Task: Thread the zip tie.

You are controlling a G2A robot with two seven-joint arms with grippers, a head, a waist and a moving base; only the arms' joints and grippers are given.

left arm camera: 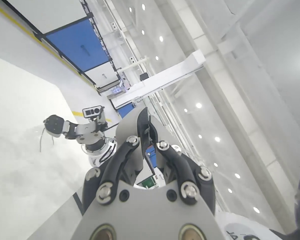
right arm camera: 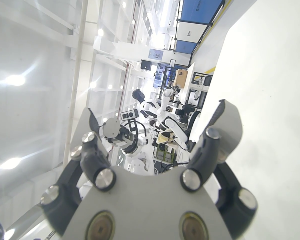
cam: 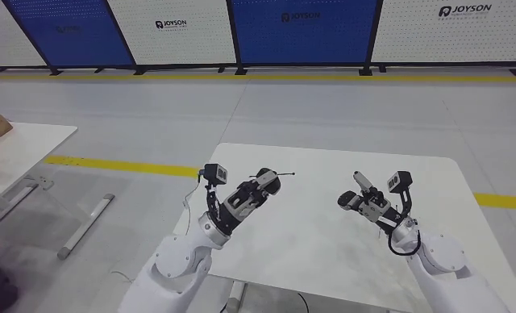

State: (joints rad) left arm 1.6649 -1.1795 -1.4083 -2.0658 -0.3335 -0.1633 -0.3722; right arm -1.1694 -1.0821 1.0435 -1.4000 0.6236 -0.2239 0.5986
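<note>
– Left gripper (cam: 266,182) is pinched shut on the zip tie (cam: 284,175). One end of the tie pokes out toward my right gripper (cam: 351,192).
– And the right one?
– Spread wide with nothing in it. Both are above the desk (cam: 322,240), well apart.
– So which step is this?
– Early, I judge: the tie is in hand but not yet threaded. Next I'd bring the two together, take the loose end with the right, and line the tip up with the head's small slot.
</note>
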